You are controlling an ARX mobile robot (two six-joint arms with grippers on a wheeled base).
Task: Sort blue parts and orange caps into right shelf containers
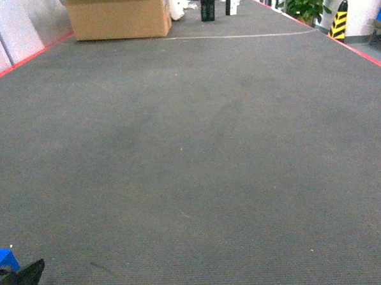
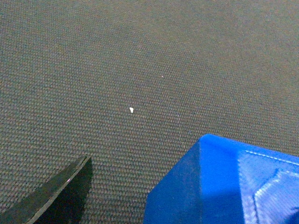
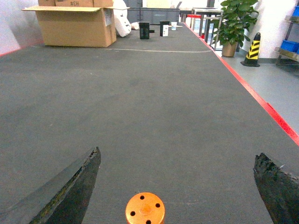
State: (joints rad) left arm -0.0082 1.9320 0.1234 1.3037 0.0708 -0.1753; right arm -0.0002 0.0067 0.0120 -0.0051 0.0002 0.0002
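Observation:
In the left wrist view a blue part [image 2: 224, 182] fills the lower right, resting on the grey mat. My left gripper [image 2: 170, 161] stands open. Its left finger [image 2: 56, 196] is apart from the part, with mat showing between them, and its right finger is hidden behind the part. In the head view the same blue part [image 1: 1, 258] and a black finger [image 1: 24, 279] sit at the bottom left corner. An orange cap [image 3: 145, 208] with several small holes on top stands upright between the spread fingers of my open right gripper [image 3: 177, 154], touching neither. The shelf and its containers are partly in view at the top right edge of the right wrist and head views.
A long grey table mat [image 1: 197, 148] with red edges [image 3: 261, 102] stretches ahead. At its far end stand a cardboard box [image 1: 118, 15] and two black objects [image 1: 208, 7]. A potted plant [image 3: 236, 21] and a striped cone [image 3: 253, 46] stand off the right side.

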